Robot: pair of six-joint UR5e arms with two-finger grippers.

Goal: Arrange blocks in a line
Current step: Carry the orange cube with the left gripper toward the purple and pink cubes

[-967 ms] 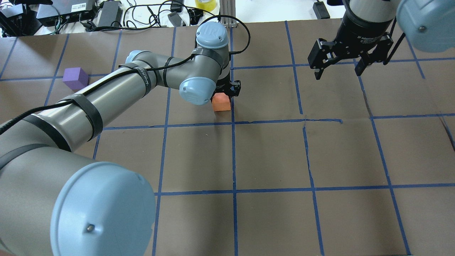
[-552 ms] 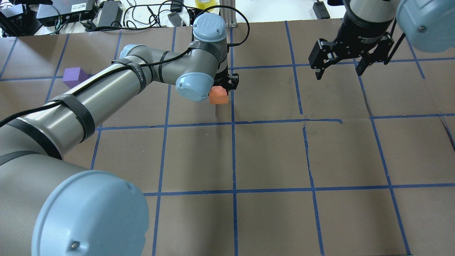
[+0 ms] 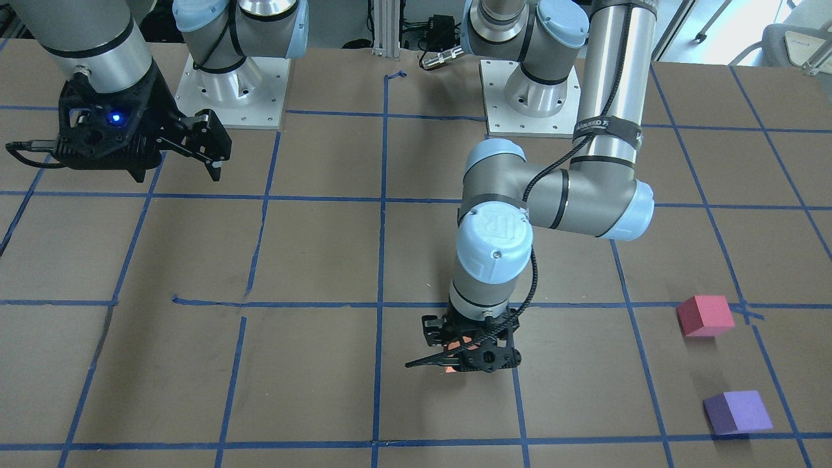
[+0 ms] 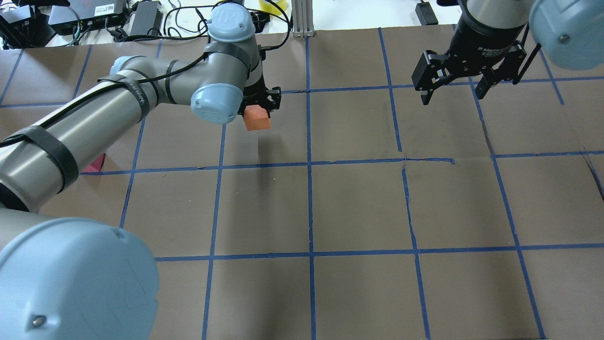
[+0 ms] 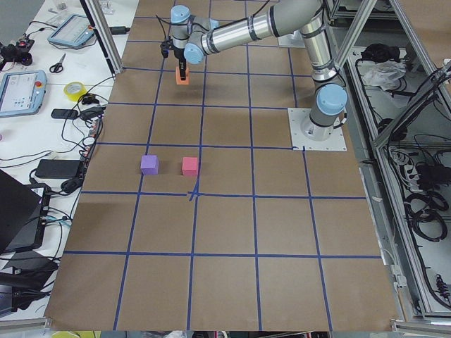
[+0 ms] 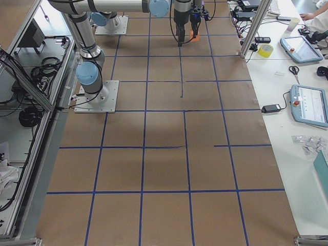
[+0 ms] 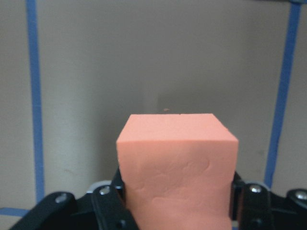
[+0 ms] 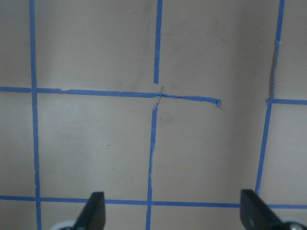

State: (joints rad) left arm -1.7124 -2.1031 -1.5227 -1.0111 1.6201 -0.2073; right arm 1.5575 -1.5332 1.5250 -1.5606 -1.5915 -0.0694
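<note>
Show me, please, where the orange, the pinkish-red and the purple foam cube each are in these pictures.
orange foam cube (image 4: 257,122), overhead exterior view, middle of its visible side
pinkish-red foam cube (image 3: 705,315), exterior front-facing view, middle of the cube
purple foam cube (image 3: 747,411), exterior front-facing view, its lighter face

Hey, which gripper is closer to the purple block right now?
Left. The left gripper, jaws shut on the orange block, hangs near the table's middle, on the purple block's side. The right gripper hangs open over the opposite side, much farther away.
</note>
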